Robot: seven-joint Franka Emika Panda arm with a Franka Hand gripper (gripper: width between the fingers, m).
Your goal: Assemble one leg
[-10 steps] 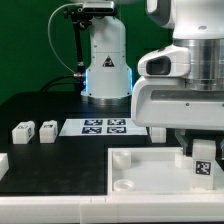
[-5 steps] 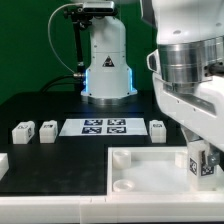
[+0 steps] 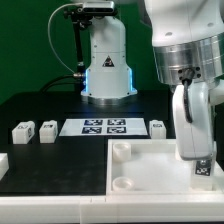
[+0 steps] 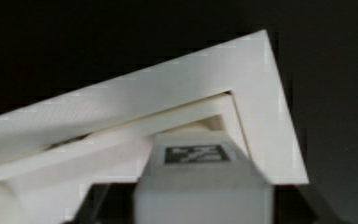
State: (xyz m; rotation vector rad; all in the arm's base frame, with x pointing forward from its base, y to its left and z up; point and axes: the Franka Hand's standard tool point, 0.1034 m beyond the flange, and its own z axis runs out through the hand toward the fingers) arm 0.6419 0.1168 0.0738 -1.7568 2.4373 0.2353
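Note:
My gripper (image 3: 198, 158) is at the exterior view's right, over the near right corner of the large flat white square part (image 3: 150, 172). It is shut on a leg (image 3: 203, 169), a small white block with its marker tag facing the camera. In the wrist view the leg (image 4: 197, 178) stands between the dark fingers (image 4: 114, 206), tag up, at a corner of the white part (image 4: 176, 90). Two more legs (image 3: 22, 130) (image 3: 46, 130) lie at the left and one leg (image 3: 157, 127) lies right of the marker board (image 3: 95, 127).
The robot base (image 3: 105, 70) stands behind the marker board. A white piece (image 3: 3, 163) shows at the exterior view's left edge. The white part has round sockets (image 3: 121, 151) (image 3: 122, 184) along its left side.
The wrist has turned, so the gripper now stands narrow and upright. The held leg has shifted slightly at the part's right corner.

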